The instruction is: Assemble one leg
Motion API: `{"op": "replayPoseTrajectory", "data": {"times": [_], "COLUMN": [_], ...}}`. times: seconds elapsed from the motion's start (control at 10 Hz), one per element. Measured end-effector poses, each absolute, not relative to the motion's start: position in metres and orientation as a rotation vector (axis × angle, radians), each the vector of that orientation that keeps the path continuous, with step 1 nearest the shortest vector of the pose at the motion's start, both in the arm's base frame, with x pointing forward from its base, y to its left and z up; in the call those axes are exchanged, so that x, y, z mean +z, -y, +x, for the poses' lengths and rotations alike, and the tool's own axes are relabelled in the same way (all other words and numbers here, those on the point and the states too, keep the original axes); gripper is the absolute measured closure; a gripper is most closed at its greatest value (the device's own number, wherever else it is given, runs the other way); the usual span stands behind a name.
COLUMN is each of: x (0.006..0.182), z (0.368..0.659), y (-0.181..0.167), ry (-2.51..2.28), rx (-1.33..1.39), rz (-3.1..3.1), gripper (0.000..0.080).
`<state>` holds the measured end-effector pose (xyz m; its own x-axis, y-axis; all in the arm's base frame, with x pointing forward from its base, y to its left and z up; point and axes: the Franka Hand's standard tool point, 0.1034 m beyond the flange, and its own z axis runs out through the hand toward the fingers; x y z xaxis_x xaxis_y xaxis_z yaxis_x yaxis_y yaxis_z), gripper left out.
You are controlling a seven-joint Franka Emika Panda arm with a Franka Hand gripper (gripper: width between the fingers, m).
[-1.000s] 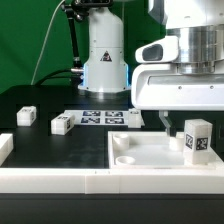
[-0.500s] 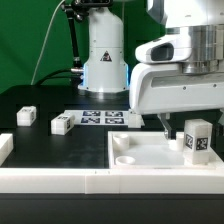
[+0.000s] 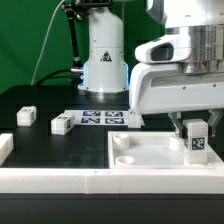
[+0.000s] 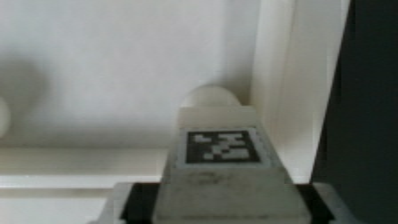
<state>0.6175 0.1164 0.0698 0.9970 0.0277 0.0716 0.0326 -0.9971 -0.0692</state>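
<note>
The leg (image 3: 197, 142), a small white block with a black-and-white tag, stands upright on the large white panel (image 3: 150, 160) near its corner at the exterior view's right. My gripper (image 3: 194, 127) is down over the leg's top, with a finger on each side. In the wrist view the leg (image 4: 222, 148) fills the space between the dark fingers (image 4: 143, 196), with no gap showing. A round socket (image 4: 214, 96) in the panel lies just beyond the leg, beside the panel's raised edge.
Two more white blocks (image 3: 26, 116) (image 3: 62, 124) lie on the black table at the exterior view's left, and a third (image 3: 133, 119) lies by the marker board (image 3: 100, 119). A white rim (image 3: 50, 181) runs along the front. The robot's base (image 3: 104, 50) stands behind.
My gripper has closed its fingers on the leg's top. The leg still stands on the panel.
</note>
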Motion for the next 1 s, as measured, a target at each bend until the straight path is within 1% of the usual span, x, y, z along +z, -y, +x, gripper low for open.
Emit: {"op": "replayPoseTrajectory", "data": {"times": [0.2, 0.6, 0.9, 1.0], "x": [0.0697, 0.0687, 0.0679, 0.0679], "z": [0.6175, 0.6176, 0.6167, 0.6167], "y": [-0.1163, -0.1151, -0.1190, -0.1194], "ry": [-0.132, -0.971, -1.513, -1.614], "rx": [-0.104, -0.075, -0.039, -0.033], "rz": [-3.061, -2.864, -2.603, -2.542], "gripper": [0.0511, 0.0509, 0.0509, 0.0509]}}
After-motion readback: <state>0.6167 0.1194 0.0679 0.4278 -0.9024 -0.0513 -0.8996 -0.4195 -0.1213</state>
